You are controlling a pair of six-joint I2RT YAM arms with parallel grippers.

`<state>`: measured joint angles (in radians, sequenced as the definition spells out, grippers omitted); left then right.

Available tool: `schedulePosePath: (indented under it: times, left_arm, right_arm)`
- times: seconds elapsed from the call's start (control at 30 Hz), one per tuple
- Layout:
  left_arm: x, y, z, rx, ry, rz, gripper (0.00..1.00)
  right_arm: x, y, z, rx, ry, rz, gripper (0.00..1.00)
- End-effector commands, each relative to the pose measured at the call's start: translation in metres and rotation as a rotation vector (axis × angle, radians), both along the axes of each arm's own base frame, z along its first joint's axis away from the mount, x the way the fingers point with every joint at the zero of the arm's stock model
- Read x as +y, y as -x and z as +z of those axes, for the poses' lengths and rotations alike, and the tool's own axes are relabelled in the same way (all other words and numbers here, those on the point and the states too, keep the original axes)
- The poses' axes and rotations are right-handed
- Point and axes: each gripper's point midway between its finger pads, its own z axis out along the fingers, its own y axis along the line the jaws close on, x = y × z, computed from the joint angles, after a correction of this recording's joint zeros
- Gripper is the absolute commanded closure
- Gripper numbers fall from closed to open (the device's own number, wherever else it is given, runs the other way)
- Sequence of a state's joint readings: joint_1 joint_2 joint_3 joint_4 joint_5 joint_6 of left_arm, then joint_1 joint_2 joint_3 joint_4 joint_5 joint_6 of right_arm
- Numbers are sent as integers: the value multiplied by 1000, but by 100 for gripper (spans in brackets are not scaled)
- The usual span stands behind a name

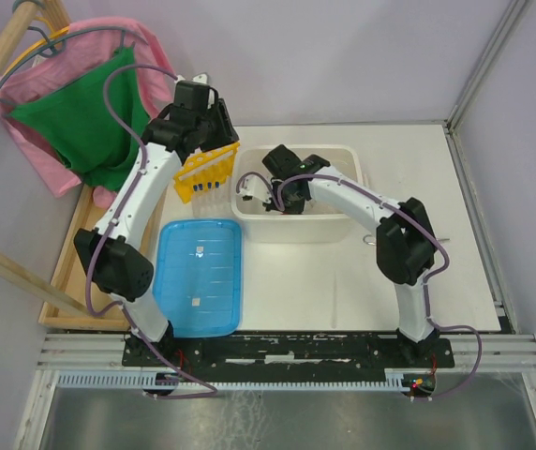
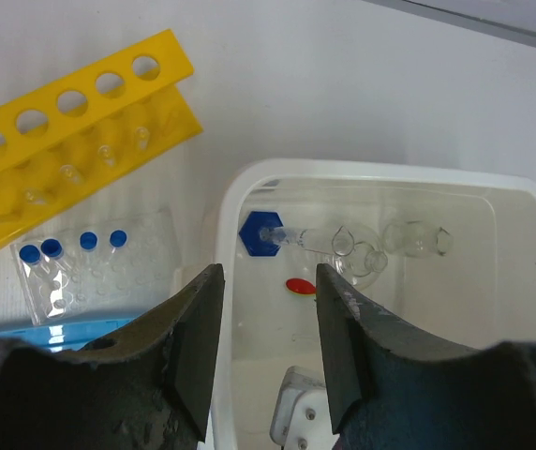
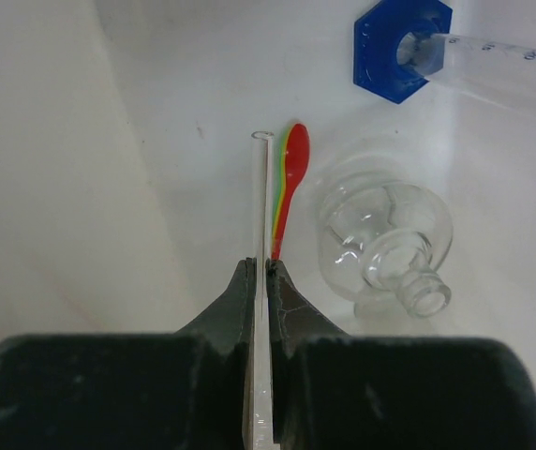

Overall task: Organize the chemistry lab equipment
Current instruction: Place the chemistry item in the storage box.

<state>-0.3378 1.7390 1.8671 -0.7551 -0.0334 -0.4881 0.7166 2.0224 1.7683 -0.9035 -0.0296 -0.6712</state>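
Note:
My right gripper is shut on a thin clear glass rod inside the white tub; from above, this gripper reaches into the tub's left half. Beside the rod are a red rainbow-striped spoon, a small clear flask standing upright, and a clear cylinder with a blue hexagonal base. My left gripper hangs open and empty over the tub's left rim, above the yellow tube rack. The rack lies on the table next to blue-capped tubes in a clear tray.
A flat blue lid lies in front of the rack on the table's left side. One more clear flask is at the tub's far end. A wooden frame with pink and green cloth stands at the far left.

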Motion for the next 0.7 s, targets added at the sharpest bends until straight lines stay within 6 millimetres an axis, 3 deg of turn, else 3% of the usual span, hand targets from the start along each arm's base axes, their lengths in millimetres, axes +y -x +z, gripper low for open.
schedulePosePath:
  times: [0.0,0.23,0.67]
  left_arm:
    - [4,-6,16,-52,-12,-12,48]
    - [11,-6,13,-42,-26,-1,48]
    - [16,-8,5,-18,-35,6,48]
  right_arm:
    - [14,-10,-5,18,-76,-30,96]
    - [9,-18,-33,80,-81,-85,97]
    - [-10,-22,-62,128,-46,-151,93]
